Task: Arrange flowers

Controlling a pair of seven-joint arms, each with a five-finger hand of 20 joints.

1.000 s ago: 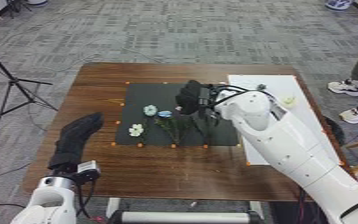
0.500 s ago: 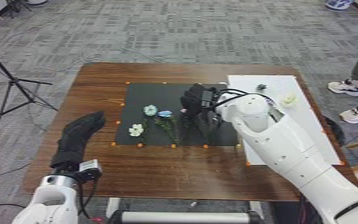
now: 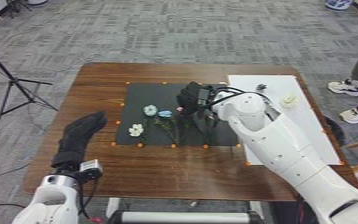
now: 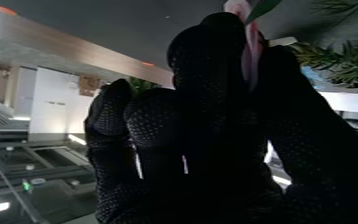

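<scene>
Since the frame half a second back, the right hand (image 3: 190, 95) has shifted a little farther from the robot and slightly to the left, over the black mat (image 3: 149, 92). The left hand (image 3: 85, 126) has stayed where it was.

In the right wrist view, the right hand (image 4: 209, 75) is clamped on 1 pink flower (image 4: 247, 50), its petals pinched between the thumb and a finger. A green leaf (image 4: 262, 9) is near the fingertips, and some greenery (image 4: 346, 65) is beyond the thumb.

On the mat, to the left of the right hand, lie 2 blue flowers close beside each other: 1 pale blue flower (image 3: 151, 109) and 1 deeper blue flower (image 3: 165, 114). Nearer the robot is 1 white flower (image 3: 136, 130).

On the white sheet (image 3: 246, 81), right of the mat, are 1 small dark green sprig (image 3: 261, 87) and 1 pale yellow flower (image 3: 288, 101).

The left hand is left of the mat, its fingers extended and relaxed, holding nothing. Orange markers (image 3: 117, 122) dot the mat's edges on the brown table (image 3: 175, 172), and a black tripod (image 3: 13, 79) stands left of the table.
</scene>
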